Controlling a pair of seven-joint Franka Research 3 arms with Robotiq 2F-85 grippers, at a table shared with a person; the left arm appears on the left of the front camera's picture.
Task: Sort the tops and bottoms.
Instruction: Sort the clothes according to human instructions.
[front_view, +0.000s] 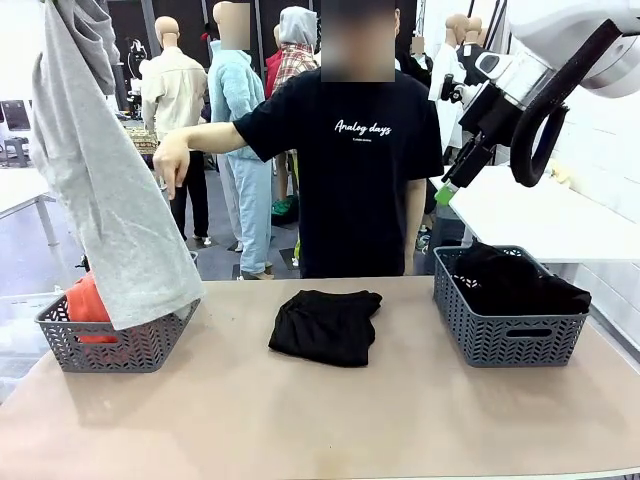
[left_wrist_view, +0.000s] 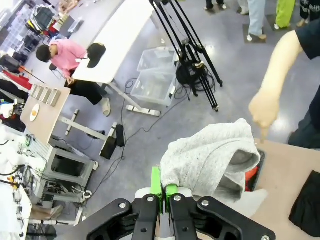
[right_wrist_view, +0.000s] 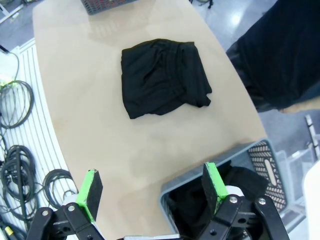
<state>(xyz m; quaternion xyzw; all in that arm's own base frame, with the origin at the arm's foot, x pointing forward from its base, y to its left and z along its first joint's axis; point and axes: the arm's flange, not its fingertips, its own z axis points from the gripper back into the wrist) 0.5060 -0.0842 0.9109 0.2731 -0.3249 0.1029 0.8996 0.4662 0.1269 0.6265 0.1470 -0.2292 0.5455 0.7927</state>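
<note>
A light grey sweatshirt (front_view: 110, 200) hangs full length above the left grey basket (front_view: 130, 350), where an orange top (front_view: 85, 300) lies. In the left wrist view my left gripper (left_wrist_view: 163, 186) is shut on the bunched grey sweatshirt (left_wrist_view: 210, 160), with the orange top (left_wrist_view: 252, 177) below it. A folded black bottom (front_view: 327, 324) lies at the table's middle. Another black garment (front_view: 515, 280) fills the right basket (front_view: 510, 340). High above that basket my right gripper (front_view: 447, 190) stands open and empty; the right wrist view shows the right gripper (right_wrist_view: 152, 185) above the folded black bottom (right_wrist_view: 162, 75) and the right basket (right_wrist_view: 262, 160).
A person in a black lettered T-shirt (front_view: 360, 170) stands at the far side, one hand (front_view: 170, 165) pointing down toward the left basket. That hand (left_wrist_view: 265, 110) hangs close to the sweatshirt. Bare tabletop (front_view: 300, 420) lies in front of the baskets.
</note>
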